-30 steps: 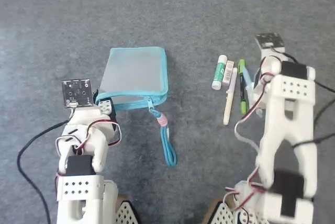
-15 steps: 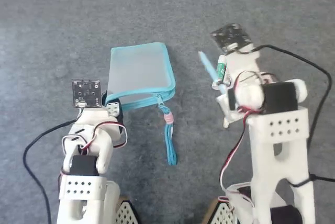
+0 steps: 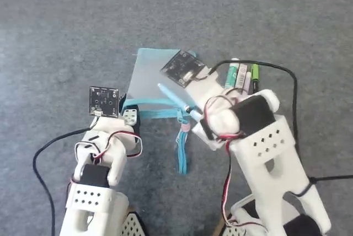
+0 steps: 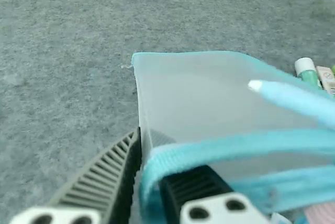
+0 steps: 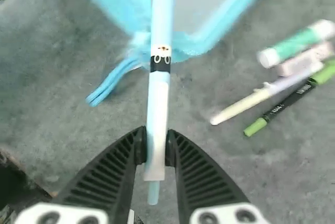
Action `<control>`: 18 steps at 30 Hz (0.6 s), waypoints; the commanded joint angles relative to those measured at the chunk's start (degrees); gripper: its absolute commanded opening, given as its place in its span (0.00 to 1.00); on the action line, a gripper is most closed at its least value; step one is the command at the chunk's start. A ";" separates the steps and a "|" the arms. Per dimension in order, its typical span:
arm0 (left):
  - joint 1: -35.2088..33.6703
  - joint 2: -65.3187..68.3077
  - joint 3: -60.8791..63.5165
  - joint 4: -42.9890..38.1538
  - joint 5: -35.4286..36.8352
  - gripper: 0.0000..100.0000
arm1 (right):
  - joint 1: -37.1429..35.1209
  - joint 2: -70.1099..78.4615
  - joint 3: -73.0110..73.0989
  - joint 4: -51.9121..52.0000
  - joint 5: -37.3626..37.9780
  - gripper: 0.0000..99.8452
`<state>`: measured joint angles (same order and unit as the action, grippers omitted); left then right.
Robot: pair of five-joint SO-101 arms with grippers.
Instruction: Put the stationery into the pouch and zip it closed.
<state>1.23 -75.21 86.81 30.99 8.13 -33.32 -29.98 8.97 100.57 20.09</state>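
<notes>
Swung across from the loose pens (image 3: 241,75), the right tool (image 5: 154,135) clamped the blue pen (image 5: 158,77), tip ahead over the pouch (image 3: 149,76); left tool (image 4: 152,166) pinched its rim. The tip needed the opening squarely before release.

No print here can be read.
The light blue plastic pen (image 5: 159,93) wears a black band with small white marks, perhaps two tiny ovals. The black-barrelled marker with green ends (image 5: 285,105) carries pale lettering along its barrel. The green-and-white tube (image 5: 298,43) has a printed label. All of it is too small to make out.
</notes>
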 commanded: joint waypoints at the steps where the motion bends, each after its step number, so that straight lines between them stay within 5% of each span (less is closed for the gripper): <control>1: 0.44 -0.44 -0.66 -4.31 -0.26 0.01 | -1.01 -4.26 -0.44 2.24 0.70 0.01; 18: -5.27 -0.44 -0.22 -7.30 3.43 0.01 | -6.55 -17.10 8.79 2.59 2.64 0.01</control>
<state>-2.46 -75.21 87.43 25.98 10.68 -39.12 -44.57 17.58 100.66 21.67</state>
